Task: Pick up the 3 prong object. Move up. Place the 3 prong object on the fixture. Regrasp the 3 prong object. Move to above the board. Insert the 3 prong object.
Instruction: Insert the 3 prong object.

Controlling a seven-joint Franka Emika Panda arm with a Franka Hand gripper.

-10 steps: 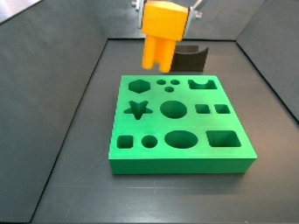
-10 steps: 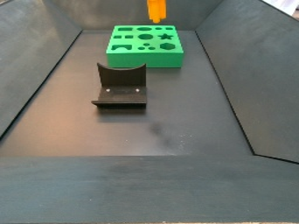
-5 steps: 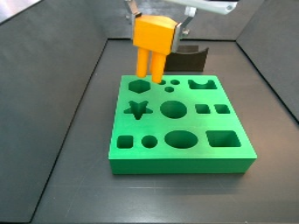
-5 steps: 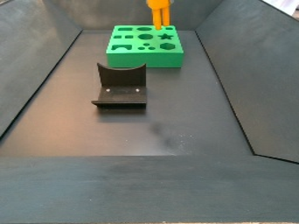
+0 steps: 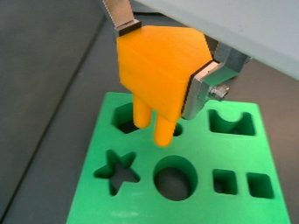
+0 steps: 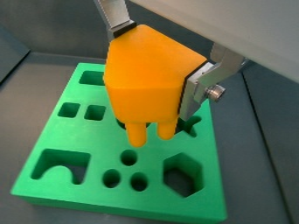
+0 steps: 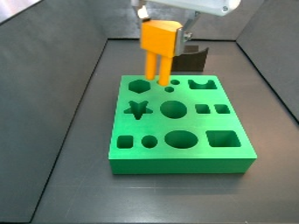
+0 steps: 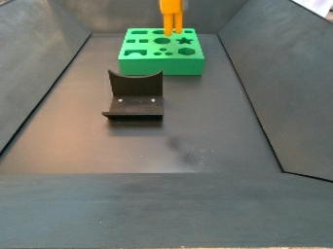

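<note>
Gripping the 3 prong object by its blocky body, the gripper hangs over the far end of the board, near the trio of small round holes. In both wrist views the silver finger plates sit flat against opposite sides of the orange body, one finger plainly pressed to its flank, so the jaws are clamped on the piece, not released. The prongs point straight down; held by the body, they stay free to enter the cutouts, which fits a grasp retaken for insertion.

In a wrist view the prong tips hang just above the green top, close to the small round holes. They do not yet touch or enter the holes. In a side view the prongs hover above the board surface beside the hexagon cutout.

The fixture stands empty on the dark floor, well apart from the board, in line with the placing and regrasp steps being done. Judgement: final step, insertion, in progress.

Against the frames of a second and half a second ago, the piece is lower: then it hung clear above the board's far edge, now its prongs are still above the board. Board and fixture have not shifted.
</note>
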